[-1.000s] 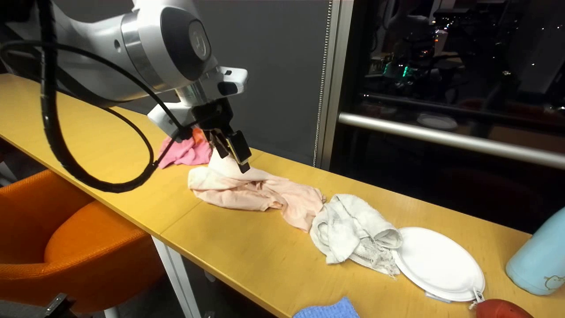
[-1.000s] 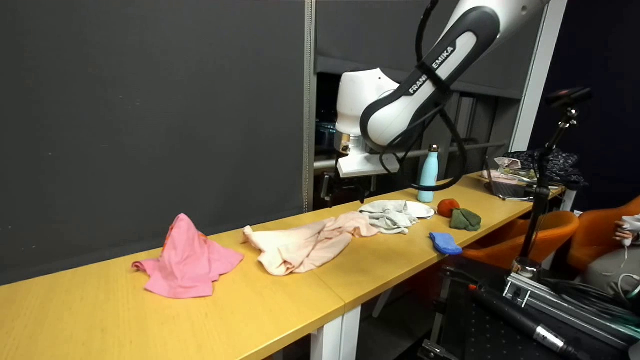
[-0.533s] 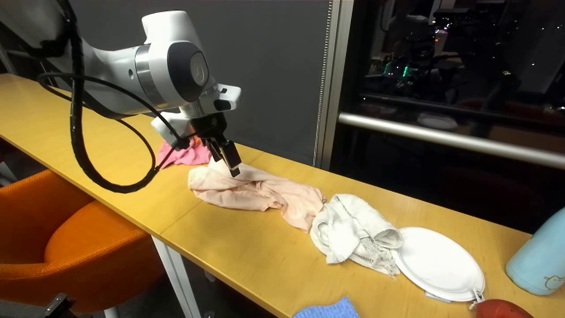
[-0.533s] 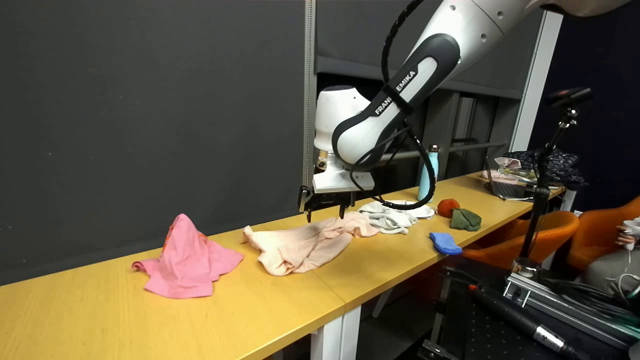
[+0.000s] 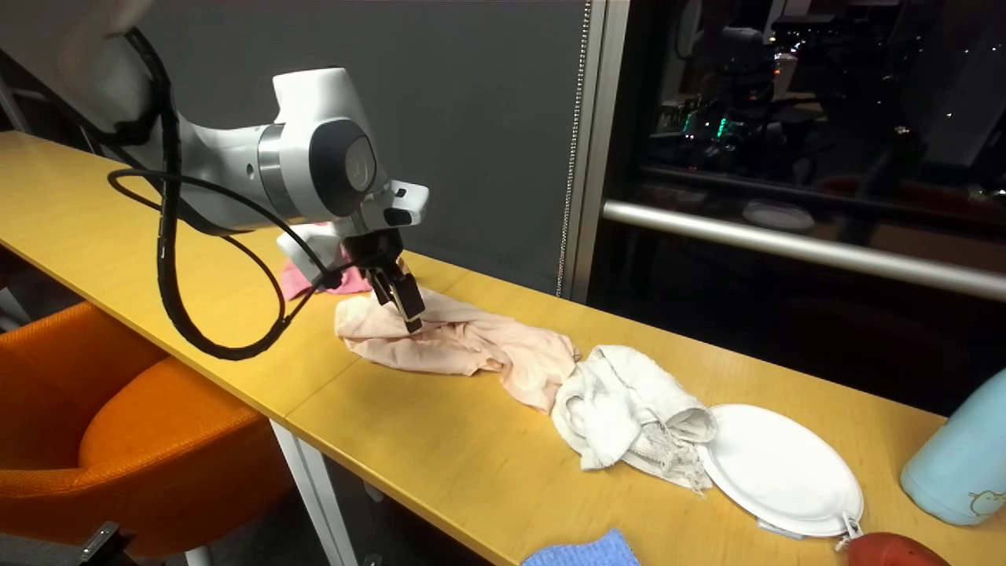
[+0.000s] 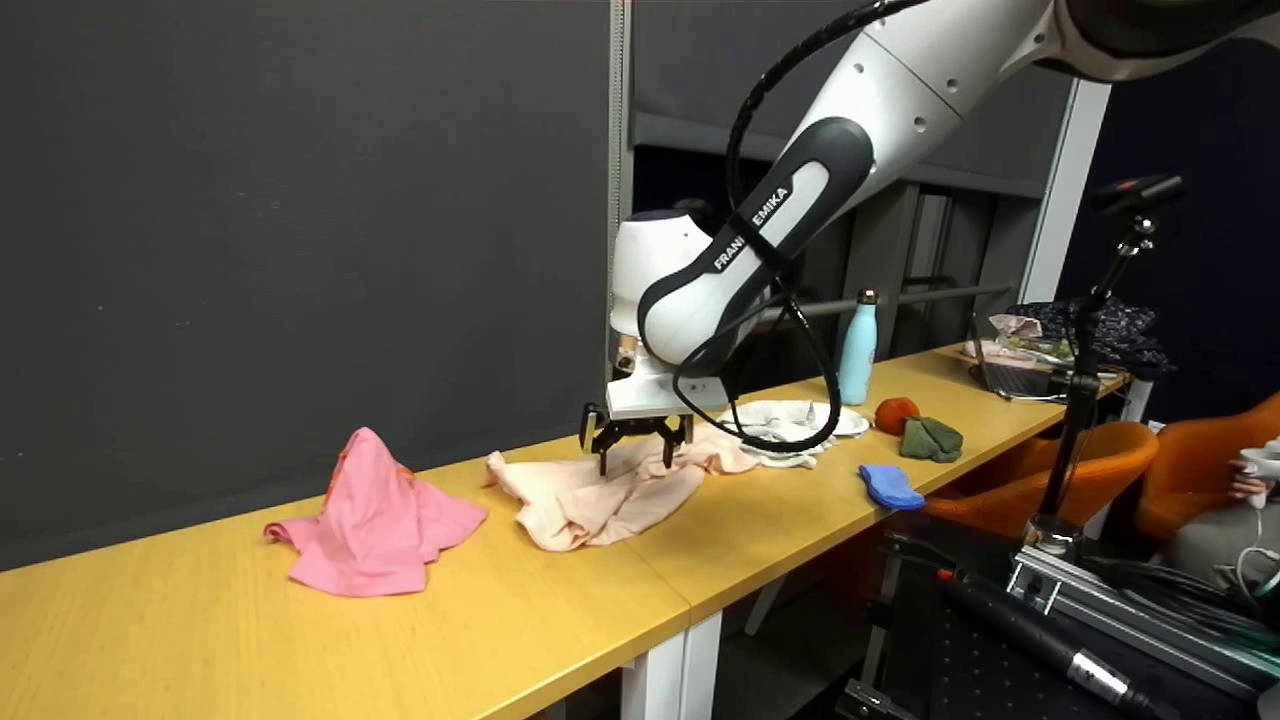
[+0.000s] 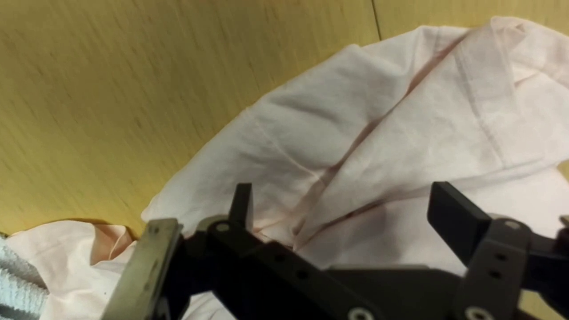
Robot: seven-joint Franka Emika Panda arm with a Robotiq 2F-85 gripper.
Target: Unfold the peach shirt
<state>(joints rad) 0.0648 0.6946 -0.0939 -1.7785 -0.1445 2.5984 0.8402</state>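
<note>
The peach shirt [image 5: 503,346] lies bunched and wrinkled on the wooden table. It also shows in an exterior view [image 6: 570,515] between the pink cloth and the pale grey towel. My gripper [image 5: 410,326] is over the shirt's wider end; in an exterior view [image 6: 635,468] its two fingers point down, spread apart. In the wrist view the open jaws [image 7: 341,191] straddle several folds of the shirt [image 7: 400,146], with nothing held between them. Whether the fingertips touch the fabric I cannot tell.
A pink cloth [image 6: 380,530] lies beyond the shirt's wide end. A pale grey towel [image 5: 629,409] touches its narrow end, followed by a white plate [image 5: 786,472] and a light blue bottle [image 5: 963,456]. A dark wall panel [image 6: 300,250] stands along the table's back edge.
My gripper has come down from above to just over the shirt, moving toward the shirt's wider end. It stays open. The shirt and the other cloths have not moved.
</note>
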